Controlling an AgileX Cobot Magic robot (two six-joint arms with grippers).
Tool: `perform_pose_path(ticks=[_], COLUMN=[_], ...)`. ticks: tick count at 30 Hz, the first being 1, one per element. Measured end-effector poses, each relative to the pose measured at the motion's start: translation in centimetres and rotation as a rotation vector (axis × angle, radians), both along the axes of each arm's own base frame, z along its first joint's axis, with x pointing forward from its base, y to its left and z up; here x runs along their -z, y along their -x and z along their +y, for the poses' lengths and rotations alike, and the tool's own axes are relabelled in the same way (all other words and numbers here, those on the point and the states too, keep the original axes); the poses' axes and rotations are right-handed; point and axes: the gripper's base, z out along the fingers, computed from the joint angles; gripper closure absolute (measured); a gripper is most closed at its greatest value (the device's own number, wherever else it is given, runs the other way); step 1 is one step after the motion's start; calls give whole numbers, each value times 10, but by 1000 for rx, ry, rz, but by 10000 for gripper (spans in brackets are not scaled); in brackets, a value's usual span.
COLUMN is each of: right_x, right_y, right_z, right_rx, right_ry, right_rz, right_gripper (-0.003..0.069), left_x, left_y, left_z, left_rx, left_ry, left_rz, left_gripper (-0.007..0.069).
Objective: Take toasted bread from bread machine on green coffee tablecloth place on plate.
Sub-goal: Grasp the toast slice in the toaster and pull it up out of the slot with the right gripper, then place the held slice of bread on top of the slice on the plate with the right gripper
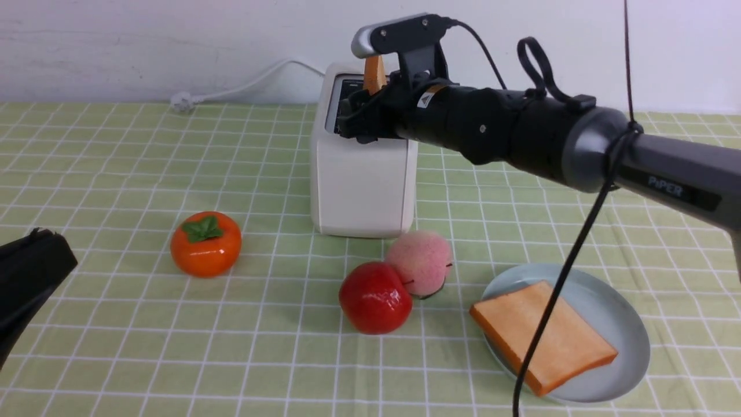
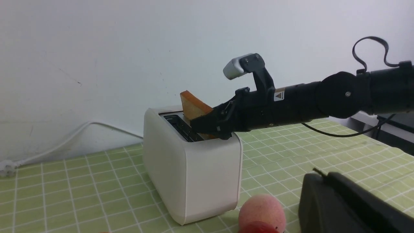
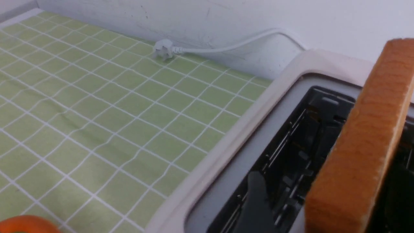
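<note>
Front view: at upper centre the right gripper (image 1: 356,119) is hovering over the bread machine (image 1: 362,185), where one toasted bread slice (image 1: 374,72) is standing in its slot. A second slice (image 1: 573,341) is lying on the plate (image 1: 628,313) at lower right. The left gripper (image 1: 29,272), at lower left, is sitting closed and empty.

Left wrist view: the right gripper's tips are sitting against the upright slice (image 2: 193,108).

Right wrist view: one finger (image 3: 254,197) is standing clear of the crust, so the jaws are looking open, gripping nothing. Centring, closing gently and lifting straight up is looking wisest.

bread machine (image 1: 362,191) smooth matt plastic; tablecloth (image 1: 116,174) creased matt cloth; red apple (image 1: 375,298) glossy; toast (image 3: 362,145) crust porous, maybe foam.
</note>
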Motion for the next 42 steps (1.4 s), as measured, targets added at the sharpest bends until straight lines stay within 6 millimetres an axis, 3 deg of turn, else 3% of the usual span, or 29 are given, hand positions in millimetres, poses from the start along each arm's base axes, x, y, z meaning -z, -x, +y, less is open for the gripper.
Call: perform_pose_path(ticks=[3,7,10,18,22,26,29,30,32,36,37,39,42], right_x=[2,0,-1,-2,-9,-34,-73,-75,-104,-133,-149,-156,-170], right_y=[-4,-7,-8,-9,-7,1,18,20,42,76,98,108,142], right_z=[-4,-7,-9,-9,-10,-15,-22,-22,-28,-40,-50,-55,-72], right_rx=[10,23,31,33,33,28,8,1,-44,-124,-155,-164,-170], right_ry=[0,-6,-11,-14,-20,-37,-54,-50,-33,66,133,158,177], right_rz=[0,-15,-27,-34,-44,-74,-103,-93,-55,33,66,78,108], right_gripper=[209,291,393,536,544,544,545,545,547,547,547,547,547], left_x=[0,0,0,0,0,0,0,0,1,4,9,14,35], left_y=[0,0,0,0,0,0,0,0,0,1,2,3,5], left_z=[0,0,0,0,0,0,1,1,0,-2,-5,-7,-14], left_rx=[2,3,3,3,2,-6,-7,-7,-6,24,60,79,136], left_ry=[0,0,0,0,0,0,2,2,7,36,51,56,58], left_rz=[-1,-2,-2,-2,-1,3,6,6,14,58,95,116,198], left_gripper=[638,638,637,635,633,629,629,629,629,628,628,628,627])
